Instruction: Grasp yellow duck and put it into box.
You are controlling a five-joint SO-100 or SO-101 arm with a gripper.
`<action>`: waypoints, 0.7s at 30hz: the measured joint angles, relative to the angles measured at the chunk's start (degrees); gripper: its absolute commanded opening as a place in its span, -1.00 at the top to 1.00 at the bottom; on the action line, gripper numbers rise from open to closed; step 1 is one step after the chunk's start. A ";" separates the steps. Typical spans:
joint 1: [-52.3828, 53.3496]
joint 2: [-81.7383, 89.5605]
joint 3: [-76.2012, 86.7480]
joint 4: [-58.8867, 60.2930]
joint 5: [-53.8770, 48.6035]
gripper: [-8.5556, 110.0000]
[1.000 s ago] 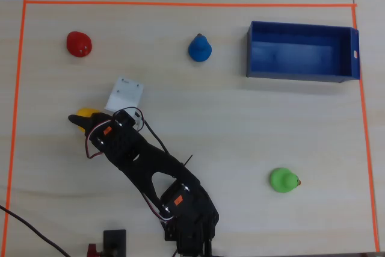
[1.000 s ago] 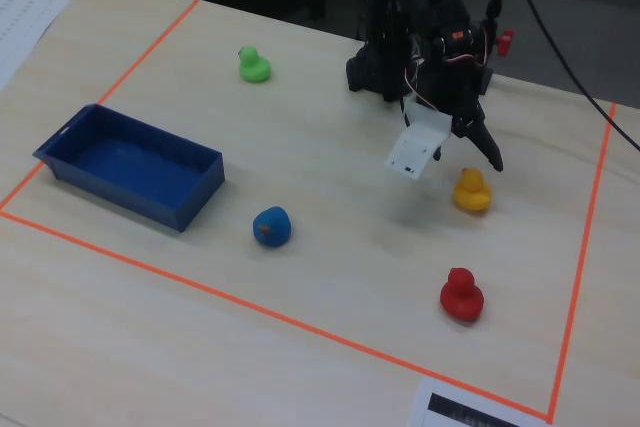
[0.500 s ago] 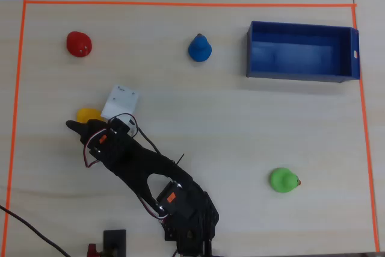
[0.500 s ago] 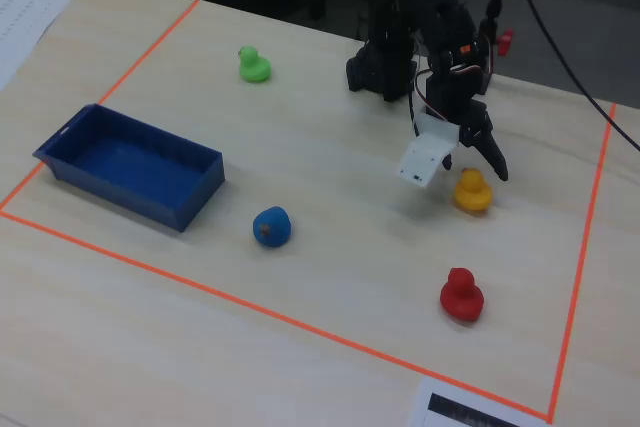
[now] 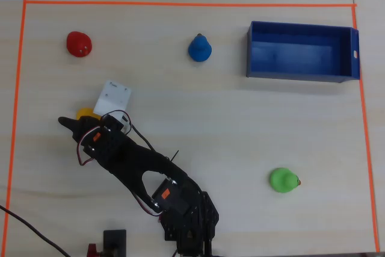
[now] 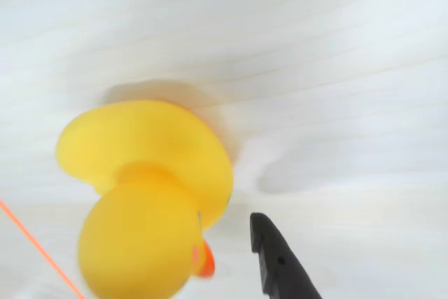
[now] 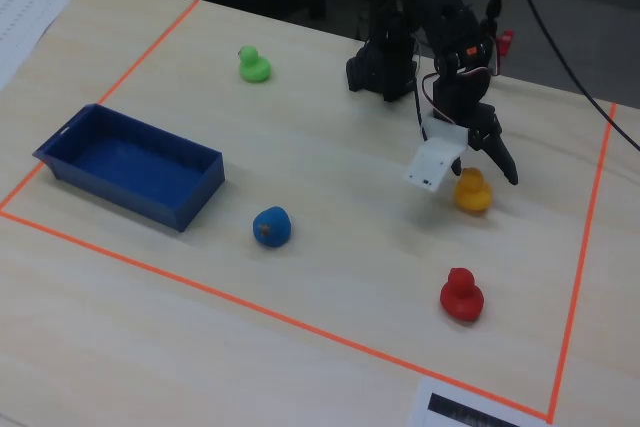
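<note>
Four ducks, one each: yellow duck under spread gripper, red duck near right, blue duck, green duck far; one box left.

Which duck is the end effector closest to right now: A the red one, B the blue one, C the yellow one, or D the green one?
C: the end effector hangs right over the yellow duck in the fixed view, and that duck fills the wrist view.

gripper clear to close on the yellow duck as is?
Probably yes. The gripper hangs open right over the yellow duck, one black finger beside it in the wrist view, nothing else close by.
</note>
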 measured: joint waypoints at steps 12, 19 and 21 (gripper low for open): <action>2.20 -1.93 -0.97 -5.71 0.00 0.13; 4.13 -2.90 -1.05 -7.12 -2.20 0.50; 4.48 -2.90 -1.05 -7.82 -2.64 0.86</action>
